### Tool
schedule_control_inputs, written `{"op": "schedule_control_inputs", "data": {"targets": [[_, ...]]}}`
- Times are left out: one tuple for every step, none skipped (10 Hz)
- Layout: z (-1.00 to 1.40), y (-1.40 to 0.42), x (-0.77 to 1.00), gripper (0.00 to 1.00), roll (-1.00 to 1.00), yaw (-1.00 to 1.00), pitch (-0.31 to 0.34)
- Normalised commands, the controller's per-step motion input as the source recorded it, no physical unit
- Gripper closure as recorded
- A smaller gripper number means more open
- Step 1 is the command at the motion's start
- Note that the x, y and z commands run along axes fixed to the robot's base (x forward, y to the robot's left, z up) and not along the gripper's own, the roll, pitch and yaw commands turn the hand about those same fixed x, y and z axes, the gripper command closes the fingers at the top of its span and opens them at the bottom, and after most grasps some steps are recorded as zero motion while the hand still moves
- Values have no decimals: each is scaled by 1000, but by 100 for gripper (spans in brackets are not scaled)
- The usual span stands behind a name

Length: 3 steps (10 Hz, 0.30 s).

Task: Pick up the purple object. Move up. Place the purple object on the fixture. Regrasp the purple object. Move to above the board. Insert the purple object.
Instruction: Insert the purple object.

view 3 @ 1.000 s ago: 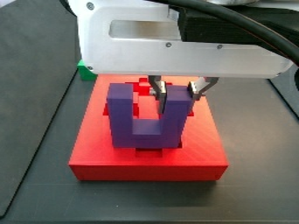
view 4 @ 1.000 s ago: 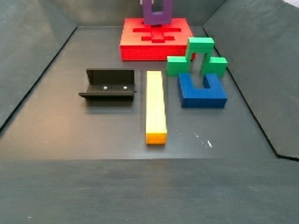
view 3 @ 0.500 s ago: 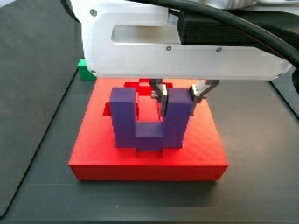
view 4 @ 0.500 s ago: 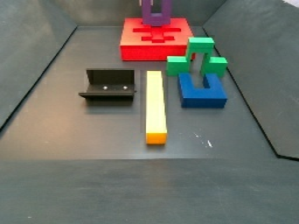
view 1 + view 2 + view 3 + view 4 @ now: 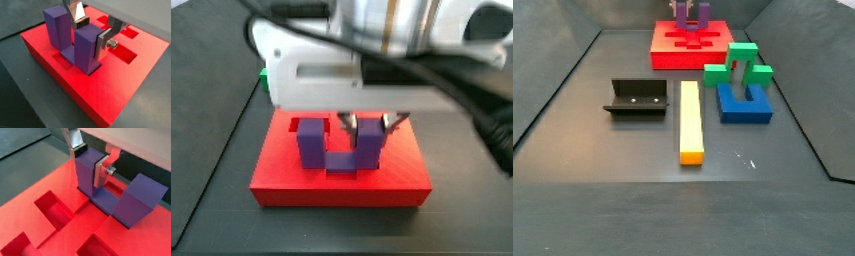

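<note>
The purple object [image 5: 83,52] stands upright with its two prongs up and its base sunk in a cutout of the red board [image 5: 123,87]. My gripper [image 5: 91,35] is shut on one prong, a silver finger plate [image 5: 103,42] flat against one side and a dark pad on the opposite side. In both wrist views the other prong [image 5: 140,195] stands free. A side view shows the gripper [image 5: 369,124] low over the board [image 5: 291,178] with the purple object [image 5: 331,152] under it. From farther off, the purple object [image 5: 691,12] sits on the board [image 5: 667,55] at the back.
The black fixture [image 5: 636,98] stands on the dark floor at the left. A long yellow bar [image 5: 690,122] lies beside it. A blue block [image 5: 743,103] with green blocks [image 5: 743,62] behind it stands to the right. Sloped grey walls bound the floor.
The gripper has come down with the purple object. The object now sits lower, its base down in the board's cutout.
</note>
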Motion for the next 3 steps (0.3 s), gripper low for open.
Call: {"op": "schedule_control_inputs", "data": {"targets": [[-689, -154, 89, 100, 239, 0, 0], [0, 0, 0, 100, 0, 0, -7], [0, 0, 0, 100, 0, 0, 0]]}}
